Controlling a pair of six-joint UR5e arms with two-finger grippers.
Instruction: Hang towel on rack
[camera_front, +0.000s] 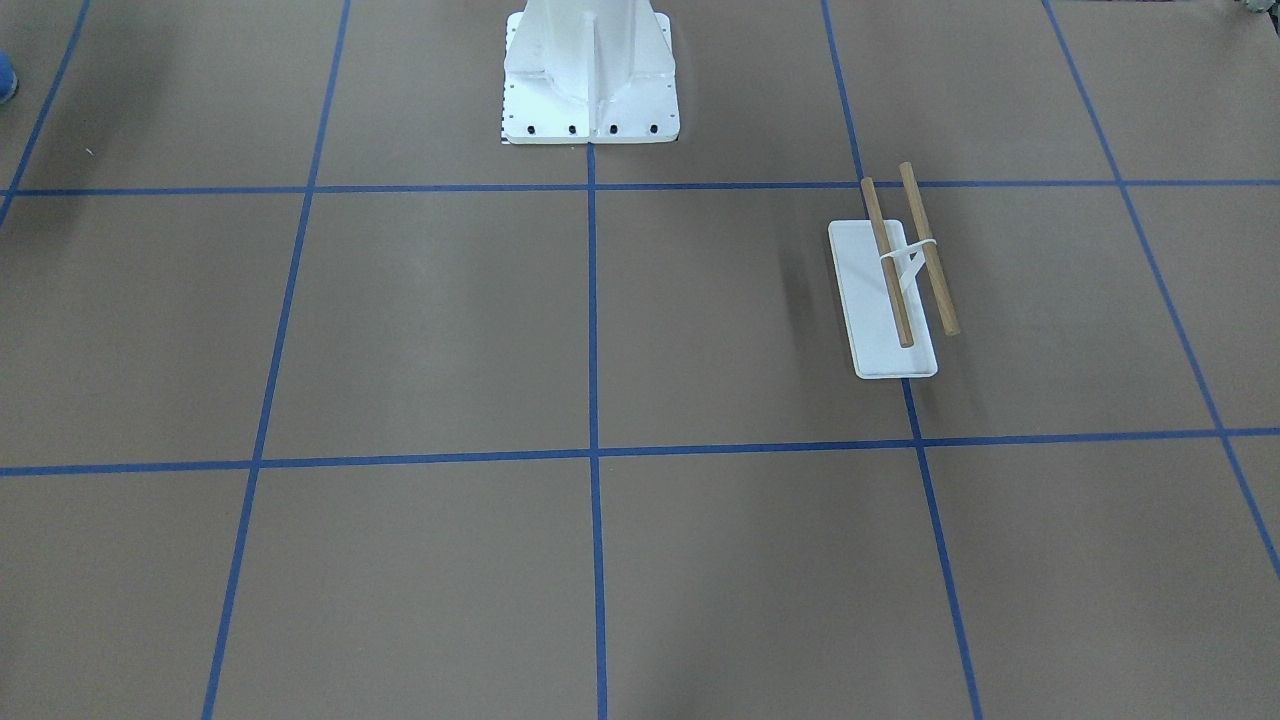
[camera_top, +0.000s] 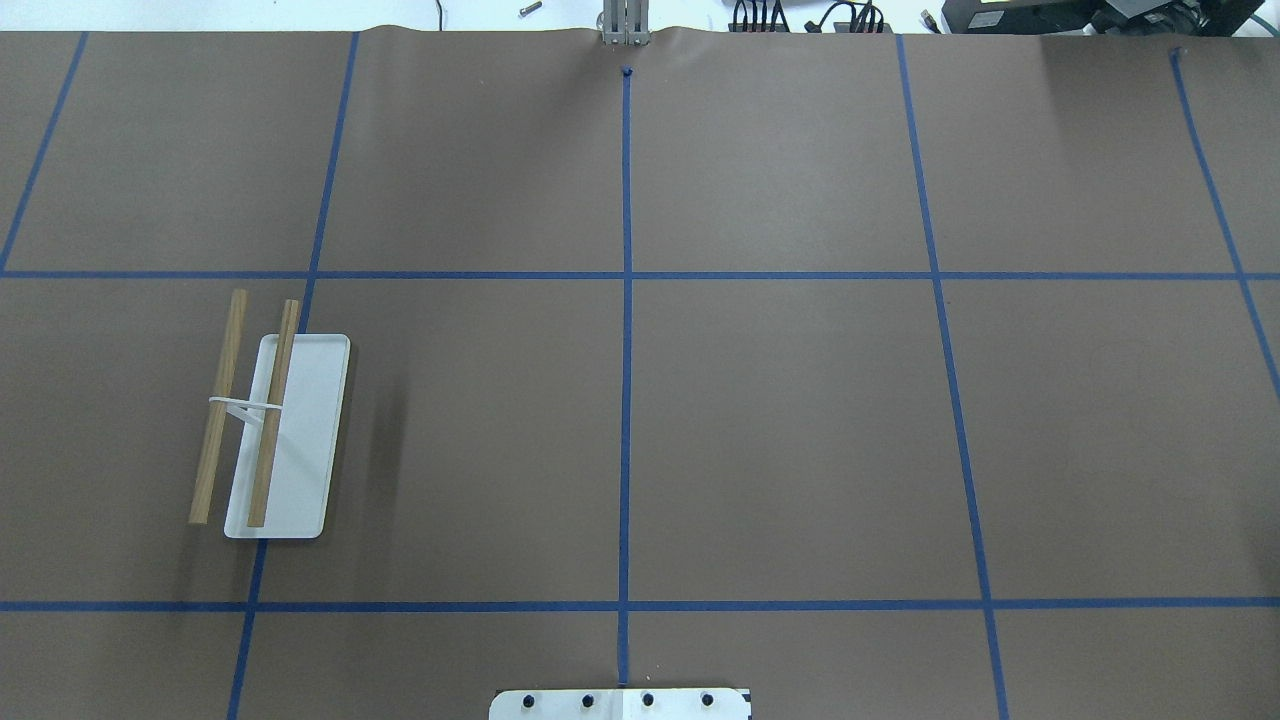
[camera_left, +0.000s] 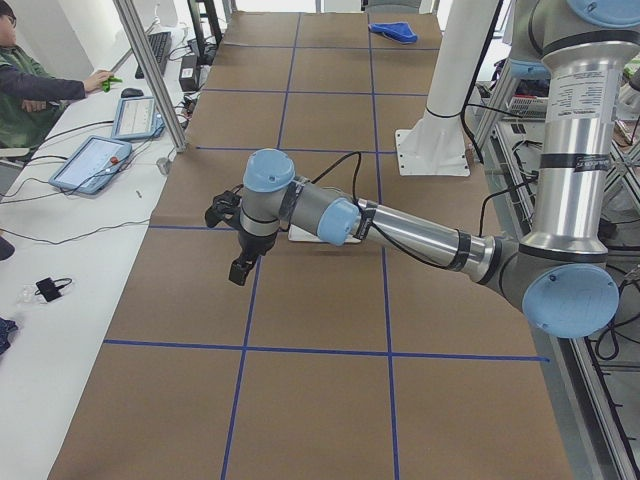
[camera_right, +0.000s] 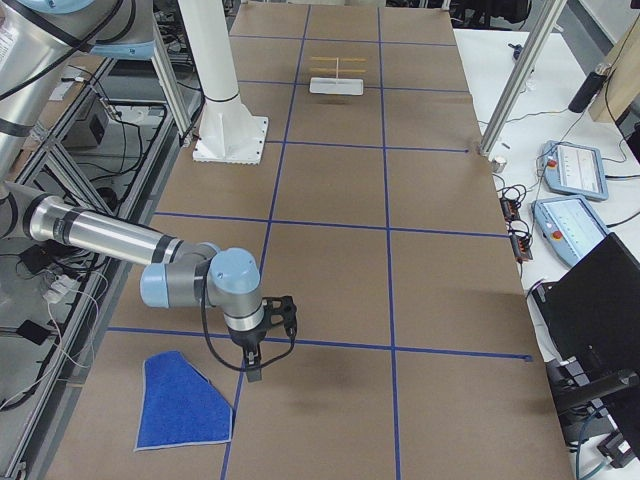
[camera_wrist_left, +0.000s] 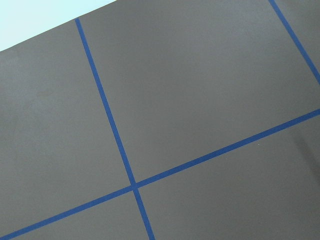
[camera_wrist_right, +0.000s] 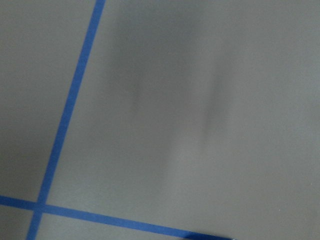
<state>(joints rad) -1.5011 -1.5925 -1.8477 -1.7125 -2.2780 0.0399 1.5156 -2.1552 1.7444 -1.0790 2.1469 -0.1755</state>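
The rack (camera_top: 305, 440) stands on the table on the robot's left: a flat white base, a thin white bracket and two bare wooden dowels (camera_top: 218, 405). It also shows in the front-facing view (camera_front: 870, 300) and, small and far, in the right side view (camera_right: 337, 75). The towel (camera_right: 182, 405) lies flat, blue face up, at the robot's right end of the table, and shows far off in the left side view (camera_left: 393, 32). My right gripper (camera_right: 252, 372) hangs just beside the towel. My left gripper (camera_left: 238, 272) hangs above the table near the rack. I cannot tell whether either gripper is open or shut.
The white bolted robot pedestal (camera_front: 590, 80) stands at the table's middle on the robot's side. Metal frame posts (camera_left: 150, 70) (camera_right: 520, 75) stand along the far side. A seated operator (camera_left: 30, 85) and tablets (camera_left: 95, 160) are on the white bench beyond.
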